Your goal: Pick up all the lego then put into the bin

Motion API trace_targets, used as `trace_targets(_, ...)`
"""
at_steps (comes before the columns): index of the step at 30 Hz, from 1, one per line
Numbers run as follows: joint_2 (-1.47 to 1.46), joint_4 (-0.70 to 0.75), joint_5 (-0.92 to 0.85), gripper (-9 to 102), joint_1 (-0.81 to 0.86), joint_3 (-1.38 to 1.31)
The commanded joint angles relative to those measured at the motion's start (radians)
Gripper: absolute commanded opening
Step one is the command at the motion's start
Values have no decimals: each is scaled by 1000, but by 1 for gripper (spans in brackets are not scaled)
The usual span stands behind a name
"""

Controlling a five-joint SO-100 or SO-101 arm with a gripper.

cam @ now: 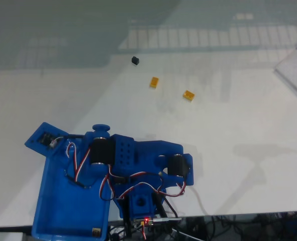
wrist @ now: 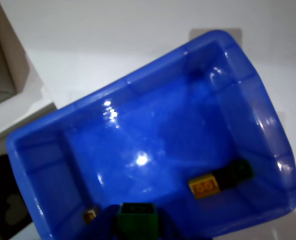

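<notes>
In the wrist view my gripper (wrist: 136, 222) is at the bottom edge, opening to release a dark green lego (wrist: 136, 214), which hangs over the inside of the blue bin (wrist: 153, 130). In the fixed view the blue arm (cam: 133, 155) is folded over the bin (cam: 58, 211) at the lower left. Three more lego lie on the white table beyond it: a black one (cam: 134, 61) and two yellow-orange ones (cam: 154, 82) (cam: 189, 95).
A small yellow and dark piece (wrist: 213, 182) lies on the bin floor near one wall, and a tiny speck (wrist: 89, 215) sits near the gripper. The table's front edge and cables (cam: 153, 221) run along the bottom. A white sheet (cam: 295, 70) is at the right edge.
</notes>
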Motion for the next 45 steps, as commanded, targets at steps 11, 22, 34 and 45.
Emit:
trace_targets(11, -17, 8, -38, 33, 78, -8)
trace_targets(22, -144, -364, -209, 32, 963, 2)
trace_targets(34, -459, -726, -334, 31, 1574, 34)
trace_targets(45, -652, -988, -423, 30, 1772, 103)
